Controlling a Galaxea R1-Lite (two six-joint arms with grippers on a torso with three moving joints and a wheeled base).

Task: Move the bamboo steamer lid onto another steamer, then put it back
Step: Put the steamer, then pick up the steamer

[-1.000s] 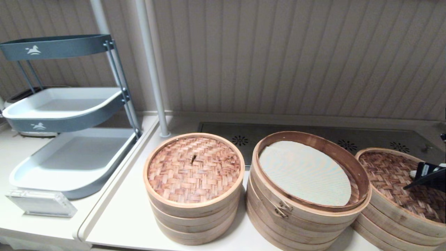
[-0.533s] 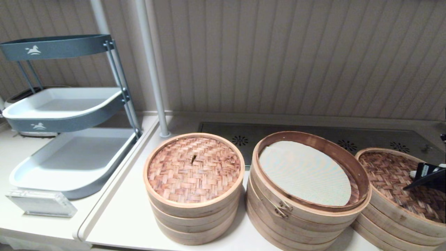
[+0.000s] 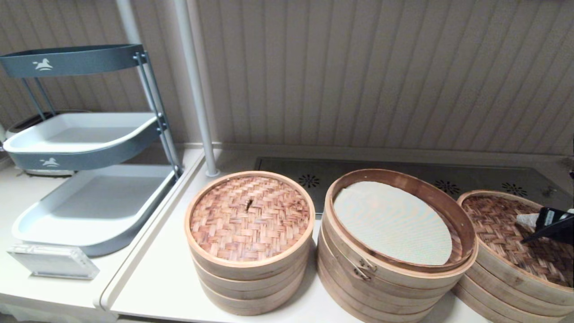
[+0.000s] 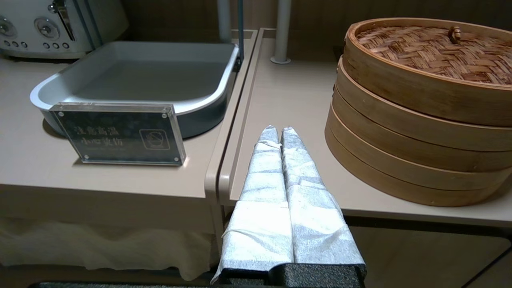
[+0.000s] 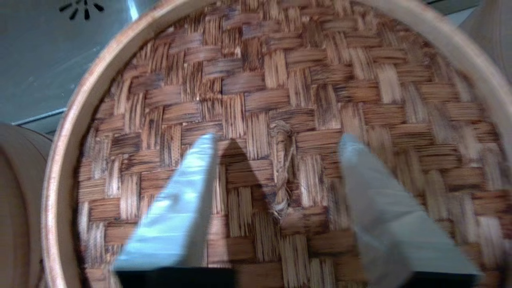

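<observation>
Bamboo steamer lid (image 3: 515, 233), reddish-brown and woven with a small centre knot (image 5: 282, 168), is sitting on the wide, low steamer stack (image 3: 502, 287) at the right end of the table (image 3: 166, 269), partly cut off by the edge of the head view. Directly above it the right hand (image 5: 276, 140) is hovering with its two wrapped fingers (image 5: 180, 208) spread wide, one on each side of the knot, gripping nothing; whether the tips are touching the weave I cannot tell. Just beside that stack, in the middle, the taller wide steamer (image 3: 394, 251) with a metal clasp (image 3: 364, 268) on its side is standing uncovered, a pale round liner (image 3: 392, 222) lying inside its top tier. To its left the narrower three-tier steamer (image 3: 249, 244) is wearing its own smaller woven lid (image 3: 249, 217) with a dark centre loop. Over at the left, the left hand (image 4: 276, 130) is idling low at the front edge of the table, its wrapped fingers (image 4: 264, 180) pressed together and grasping nothing, pointing between the narrow steamer and a clear acrylic sign (image 4: 120, 134). Behind that sign a grey tiered tray rack (image 3: 85, 134) is standing, its lowest tray (image 4: 140, 80) just behind the sign, and a white toaster (image 4: 60, 24) is sitting further back.
</observation>
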